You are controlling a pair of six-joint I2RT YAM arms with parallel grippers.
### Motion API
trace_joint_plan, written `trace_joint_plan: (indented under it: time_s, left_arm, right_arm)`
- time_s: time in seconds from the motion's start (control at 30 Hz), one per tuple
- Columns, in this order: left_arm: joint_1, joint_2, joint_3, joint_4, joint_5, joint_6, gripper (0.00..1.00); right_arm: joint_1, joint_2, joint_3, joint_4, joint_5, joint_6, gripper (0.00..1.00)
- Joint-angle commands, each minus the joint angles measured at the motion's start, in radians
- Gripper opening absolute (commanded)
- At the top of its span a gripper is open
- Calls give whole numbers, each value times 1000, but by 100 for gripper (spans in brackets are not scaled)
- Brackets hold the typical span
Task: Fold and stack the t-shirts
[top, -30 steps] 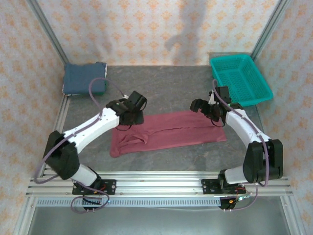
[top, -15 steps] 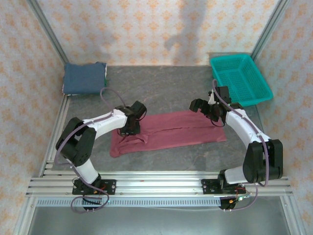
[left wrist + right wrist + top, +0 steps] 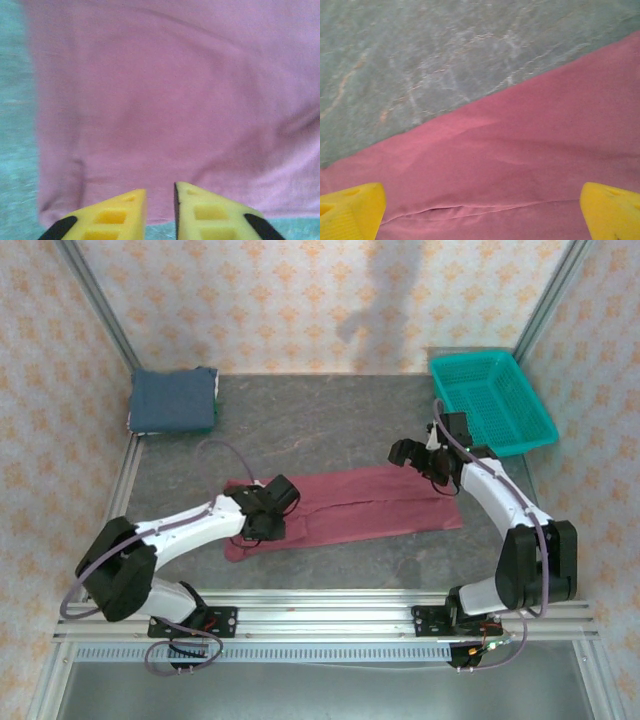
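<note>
The maroon t-shirt (image 3: 370, 505) lies folded into a long strip across the middle of the table. My left gripper (image 3: 264, 523) hangs low over its left end, near the front hem. In the left wrist view the left gripper (image 3: 160, 190) has its yellow fingers (image 3: 120, 212) a narrow gap apart, nothing pinched, with the maroon cloth (image 3: 165, 100) spread flat beneath. My right gripper (image 3: 422, 462) hovers over the strip's far right corner. In the right wrist view the right gripper (image 3: 481, 195) stands wide open above the maroon cloth (image 3: 530, 150). The dark blue t-shirt (image 3: 172, 400) sits folded at the back left.
A teal mesh basket (image 3: 490, 400) stands at the back right, close behind the right arm. The grey table (image 3: 320, 420) is walled by patterned panels and metal posts. An aluminium rail (image 3: 320, 618) runs along the near edge.
My left gripper has moved from the strip's back edge toward the front edge over its left end, and its jaws are narrower. The right arm has not moved.
</note>
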Motion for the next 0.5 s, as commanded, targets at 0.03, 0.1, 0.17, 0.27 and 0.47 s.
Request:
trace_joint_plan:
  time_s: [0.03,0.1,0.17,0.27,0.47]
  left_arm:
    - [119,-31,89,-75,-122,-79,28]
    - [148,34,124,-61,-96,-76,24]
    - [162,138,168,-69,-85,-76,17]
    - [198,268,172,-34,-67,-99,10]
    - [252,467,269,-33,-93,-66,7]
  right_arm:
    - [4,84,55,-166,131,9,96]
    - [4,111,35,-172,156,35,87]
    - [3,138,15,-171,187,54,67]
    - [2,188,-8,-163,249,69,36]
    - [4,221,-59,-143,293,61,27]
